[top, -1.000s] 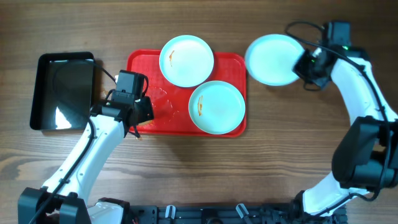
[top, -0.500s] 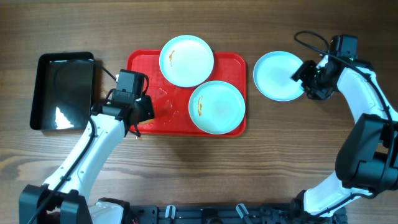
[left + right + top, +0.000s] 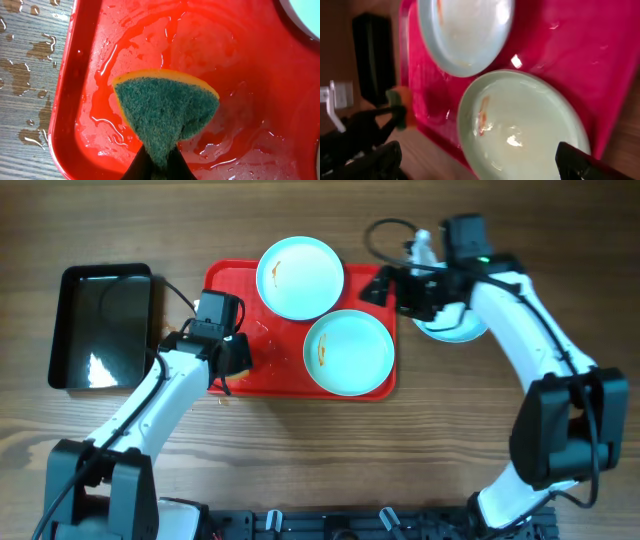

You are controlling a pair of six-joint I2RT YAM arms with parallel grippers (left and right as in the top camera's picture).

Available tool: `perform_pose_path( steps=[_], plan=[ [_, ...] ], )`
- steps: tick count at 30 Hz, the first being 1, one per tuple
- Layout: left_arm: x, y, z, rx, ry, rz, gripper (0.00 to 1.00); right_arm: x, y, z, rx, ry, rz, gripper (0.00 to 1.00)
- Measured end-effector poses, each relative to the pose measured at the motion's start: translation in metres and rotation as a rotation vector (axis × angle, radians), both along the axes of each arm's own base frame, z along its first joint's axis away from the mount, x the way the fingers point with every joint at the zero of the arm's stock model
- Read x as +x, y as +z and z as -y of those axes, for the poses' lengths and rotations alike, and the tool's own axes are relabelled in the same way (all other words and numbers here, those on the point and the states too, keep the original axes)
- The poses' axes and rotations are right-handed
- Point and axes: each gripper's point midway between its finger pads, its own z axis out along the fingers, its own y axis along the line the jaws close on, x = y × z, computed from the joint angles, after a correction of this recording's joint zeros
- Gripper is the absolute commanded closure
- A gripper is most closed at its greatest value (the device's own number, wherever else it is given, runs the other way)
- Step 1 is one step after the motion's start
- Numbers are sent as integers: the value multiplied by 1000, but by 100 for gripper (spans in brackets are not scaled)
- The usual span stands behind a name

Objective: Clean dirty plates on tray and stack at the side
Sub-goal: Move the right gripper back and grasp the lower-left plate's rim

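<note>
Two pale plates lie on the red tray (image 3: pixel 232 280): one at the back (image 3: pixel 300 277) and one at the front right (image 3: pixel 348 352), each with an orange smear. A third plate (image 3: pixel 450 332) rests on the table right of the tray, partly under my right arm. My right gripper (image 3: pixel 376 285) hangs open over the tray's right edge, empty; in its wrist view the smeared front plate (image 3: pixel 530 130) lies between the wide-apart fingers (image 3: pixel 375 162). My left gripper (image 3: pixel 235 358) is shut on a green and orange sponge (image 3: pixel 165 110) over the wet tray floor (image 3: pixel 240 75).
A black tray (image 3: pixel 100 325) stands on the table left of the red tray. Water drops spot the wood (image 3: pixel 25 75) beside the red tray's left rim. The right arm's cable loops above the tray's back right corner (image 3: pixel 385 235).
My right gripper let go of the third plate on the table, opened, and swung left to the tray's right edge. The left arm with the sponge barely shifted.
</note>
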Motion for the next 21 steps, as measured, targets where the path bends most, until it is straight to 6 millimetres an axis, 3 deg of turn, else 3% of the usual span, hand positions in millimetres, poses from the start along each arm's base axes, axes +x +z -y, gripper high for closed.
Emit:
perform_pose_path(
  steps=[3,5,8,10,13,18,21],
  plan=[
    [5,2,1,-4,0,20,96,-7,26,-31,-89,72,44,0],
    [6,2,2,-7,0,28,96,-7,40,-40,-126,89,80,1],
    [9,3,2,-10,0,40,96,7,61,-43,-169,64,159,1],
    [10,4,2,-10,0,41,96,20,63,-39,-190,25,188,0],
    [10,3,3,-12,-1,41,96,38,45,-37,-215,-12,181,1],
    [10,4,3,-13,-1,43,96,67,-20,-47,-225,-53,116,1],
    [10,4,3,-13,-1,44,96,81,-45,-56,-217,-74,120,4]
  ],
)
